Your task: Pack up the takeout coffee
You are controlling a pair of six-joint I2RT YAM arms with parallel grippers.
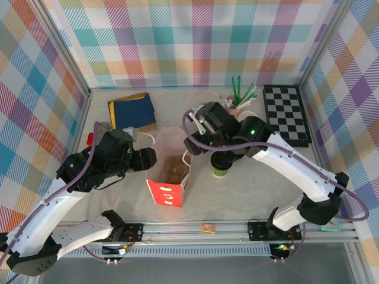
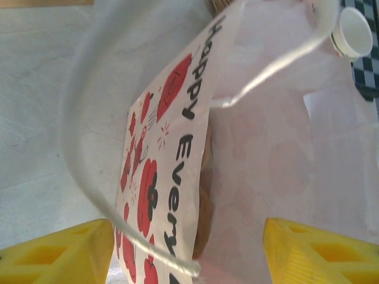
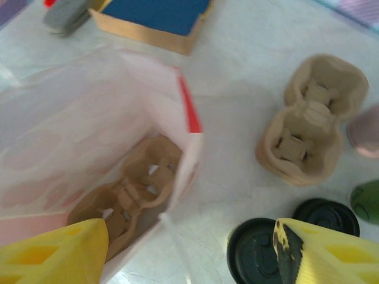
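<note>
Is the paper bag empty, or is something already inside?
Not empty: the open bag holds a cardboard cup carrier at its bottom; its visible slots are empty.

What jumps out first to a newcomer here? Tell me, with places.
The white paper bag with red print stands open mid-table between the arms, a cardboard cup carrier lying at its bottom. Just right of it the takeout coffee sits under the right gripper, whose yellow fingers are spread; a black-and-white checkerboard lies at the far right.
</note>
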